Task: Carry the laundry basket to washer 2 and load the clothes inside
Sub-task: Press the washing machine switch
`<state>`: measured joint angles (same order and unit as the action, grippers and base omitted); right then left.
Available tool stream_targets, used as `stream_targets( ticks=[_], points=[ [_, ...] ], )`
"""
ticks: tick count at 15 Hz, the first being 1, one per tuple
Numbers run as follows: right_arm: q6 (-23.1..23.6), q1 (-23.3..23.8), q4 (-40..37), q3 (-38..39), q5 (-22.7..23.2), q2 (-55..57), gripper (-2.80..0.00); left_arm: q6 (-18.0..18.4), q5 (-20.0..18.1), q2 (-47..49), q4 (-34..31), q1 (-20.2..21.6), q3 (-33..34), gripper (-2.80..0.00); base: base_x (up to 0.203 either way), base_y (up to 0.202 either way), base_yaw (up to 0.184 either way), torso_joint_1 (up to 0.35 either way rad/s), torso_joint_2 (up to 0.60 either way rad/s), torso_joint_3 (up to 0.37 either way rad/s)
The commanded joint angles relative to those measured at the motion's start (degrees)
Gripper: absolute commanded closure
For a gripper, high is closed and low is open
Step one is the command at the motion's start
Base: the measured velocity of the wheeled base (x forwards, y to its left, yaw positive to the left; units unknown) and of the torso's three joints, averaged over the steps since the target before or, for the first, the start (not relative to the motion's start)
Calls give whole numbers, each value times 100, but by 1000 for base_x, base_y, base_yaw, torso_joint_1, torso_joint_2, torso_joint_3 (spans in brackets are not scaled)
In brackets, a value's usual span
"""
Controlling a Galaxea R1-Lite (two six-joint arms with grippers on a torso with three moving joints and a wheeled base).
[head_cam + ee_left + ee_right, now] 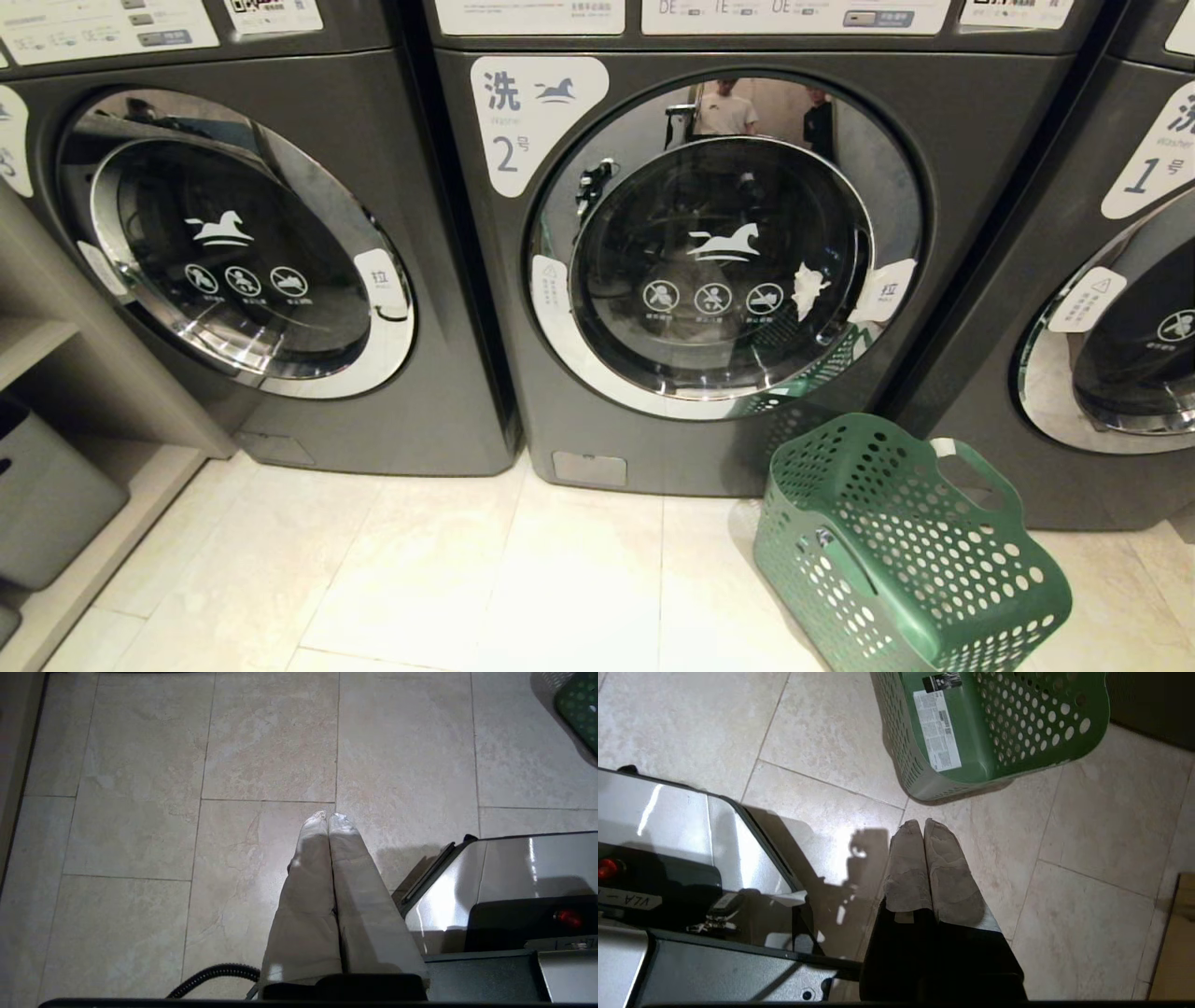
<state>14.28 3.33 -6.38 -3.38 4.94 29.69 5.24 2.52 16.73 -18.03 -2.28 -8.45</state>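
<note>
Washer 2 (pixel 485 280) stands straight ahead with its round glass door (pixel 719 271) closed. A small white scrap (pixel 808 289) shows at the door's right rim; I cannot tell whether it is cloth. The clothes are out of view. The green laundry basket (pixel 896 551) stands upright on the floor at the washer's lower right, its open top facing up. Neither arm shows in the head view. My left gripper (pixel 329 815) points down at bare tiles, shut and empty. My right gripper (pixel 923 822) is shut and empty, just short of the basket.
Washer 1 (pixel 1120 327) stands on the right and another grey washer (pixel 233 243) on the left. A shelf with a grey bin (pixel 47 495) is at far left. My own base (pixel 514 882) lies between the arms. People are mirrored in the door's chrome (pixel 728 112).
</note>
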Motion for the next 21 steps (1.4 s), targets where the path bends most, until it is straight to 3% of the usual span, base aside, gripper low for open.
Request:
stream_targets(
  ticks=[1, 5, 7, 10, 12, 14, 15, 21],
  points=[
    [-9, -6, -153, 4, -25, -735, 0, 63, -77, -13, 12, 389, 87, 0, 0, 0, 0, 0, 0, 0],
    [-66, -206, -175, -2, -35, -2335, 0, 135, -462, -1459, 68, 259, 173, 0, 0, 0, 0, 0, 0, 0],
    [-266, -268, -192, -4, -77, -2926, 0, 101, -577, -1681, 89, 202, 194, 0, 0, 0, 0, 0, 0, 0],
    [-1380, -280, -193, -5, -466, -2969, 0, -71, -362, -1681, 89, 210, 194, 0, 0, 0, 0, 0, 0, 0],
    [-1159, -284, -117, 52, -521, -2969, 0, -348, -175, -1681, 89, 209, 194, 0, 0, 0, 0, 0, 0, 0],
    [-843, -282, 336, 221, -435, -2969, 0, -354, -173, -1681, 89, 210, 194, 0, 0, 0, 0, 0, 0, 0],
    [-845, -281, 626, 328, -419, -2969, 0, -298, -188, -1681, 89, 210, 194, 0, 0, 0, 0, 0, 0, 0],
    [-898, -286, 620, 340, -415, -2969, 0, -254, -198, -1681, 98, 207, 200, 0, 0, 0, 0, 0, 0, 0]
  ],
)
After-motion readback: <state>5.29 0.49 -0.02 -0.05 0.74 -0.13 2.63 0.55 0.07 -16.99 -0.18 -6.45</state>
